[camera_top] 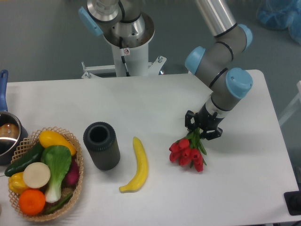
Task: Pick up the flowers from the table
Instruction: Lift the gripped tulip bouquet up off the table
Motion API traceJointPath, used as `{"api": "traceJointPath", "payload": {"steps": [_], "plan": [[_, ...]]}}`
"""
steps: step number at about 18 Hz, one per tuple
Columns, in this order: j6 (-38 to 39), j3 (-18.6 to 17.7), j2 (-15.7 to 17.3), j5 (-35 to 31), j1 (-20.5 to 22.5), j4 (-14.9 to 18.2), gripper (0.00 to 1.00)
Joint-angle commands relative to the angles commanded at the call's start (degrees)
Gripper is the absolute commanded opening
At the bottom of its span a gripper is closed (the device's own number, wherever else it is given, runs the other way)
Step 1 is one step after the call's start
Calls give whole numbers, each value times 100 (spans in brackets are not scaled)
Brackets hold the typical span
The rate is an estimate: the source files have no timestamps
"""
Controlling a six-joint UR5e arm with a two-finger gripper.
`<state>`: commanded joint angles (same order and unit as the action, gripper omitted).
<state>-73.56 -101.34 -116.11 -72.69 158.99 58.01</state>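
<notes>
- The robot arm's black claw (203,127) is closing tight around the green stem end of the flowers (188,153), gripping the bunch near the right half of the white desk (155,101).
- The red tulip buds are hanging below and left of the claw, pointing toward the desk's near edge; whether the buds are touching the surface or sitting just above it cannot be told.
- Open white surface is stretching to the right of the flowers as far as the desk's rounded right edge, and in front of them down to the near edge.
- A yellow banana (137,165) is lying just to the left of the buds, apart from them, its length running toward the near edge.
- A dark cylindrical cup (101,145) is standing left of the banana, close to it but not touching.
- A wicker basket (75,155) of vegetables and fruit is sitting at the near left corner, close to the desk's front edge.
- A metal pot (8,136) with a blue handle is being cut off by the left border.
- The arm's pale base (126,35) is rising beyond the far edge.
</notes>
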Motion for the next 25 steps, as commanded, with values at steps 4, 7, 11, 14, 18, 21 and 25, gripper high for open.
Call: {"api": "traceJointPath", "payload": {"steps": [4, 7, 11, 14, 18, 21, 25], "plan": [[52, 18, 237, 26, -17, 61, 42], [123, 18, 334, 254, -18, 70, 42], [201, 35, 843, 1158, 17, 70, 42], [623, 53, 1230, 1616, 79, 62, 42], [729, 184, 1555, 2458, 44, 61, 42], [869, 325, 1661, 3170, 53, 35, 42], [949, 466, 1661, 4120, 44, 9, 42]]}}
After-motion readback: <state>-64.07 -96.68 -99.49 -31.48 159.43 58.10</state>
